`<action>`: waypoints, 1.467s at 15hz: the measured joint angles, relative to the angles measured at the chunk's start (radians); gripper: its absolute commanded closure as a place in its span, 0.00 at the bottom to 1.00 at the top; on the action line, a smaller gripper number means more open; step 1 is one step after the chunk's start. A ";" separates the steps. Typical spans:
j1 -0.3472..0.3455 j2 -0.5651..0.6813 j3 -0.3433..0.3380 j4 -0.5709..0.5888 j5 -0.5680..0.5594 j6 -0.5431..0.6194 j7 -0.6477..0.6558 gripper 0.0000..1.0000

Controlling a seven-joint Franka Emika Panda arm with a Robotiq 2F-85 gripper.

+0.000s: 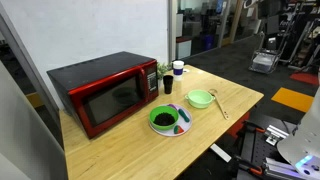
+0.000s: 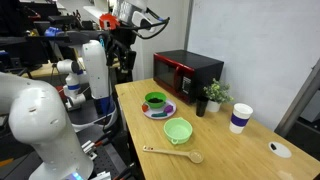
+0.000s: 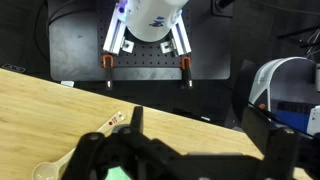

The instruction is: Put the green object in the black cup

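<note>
The tabletop (image 1: 120, 150) carries everything, and the red microwave (image 1: 105, 92) stands right beside the black cup (image 1: 168, 86), so a wide swing toward the cup could knock the microwave's front. The end effector (image 3: 200, 140) hovers above the tabletop edge, apparently spread open with nothing between its fingers. Two green things could be confused. A pale green bowl (image 1: 200, 98) sits beside the plate (image 1: 178, 130), and the darker green object (image 1: 163, 119), likely the one meant, rests on that plate in front of the cup. It looks wider than the cup's mouth, so it may perch on the rim or tip the cup over. The wooden spoon (image 1: 221, 106) lies nearby and could be nudged.
</note>
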 measured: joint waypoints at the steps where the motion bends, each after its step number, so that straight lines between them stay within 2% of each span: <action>1: 0.000 0.000 0.000 0.000 0.000 0.000 0.000 0.00; 12: -0.005 0.000 0.004 -0.012 0.000 0.021 0.016 0.00; 17: -0.032 -0.028 0.019 -0.117 0.004 0.182 0.082 0.00; 22: -0.048 -0.065 0.056 -0.318 0.021 0.432 0.185 0.00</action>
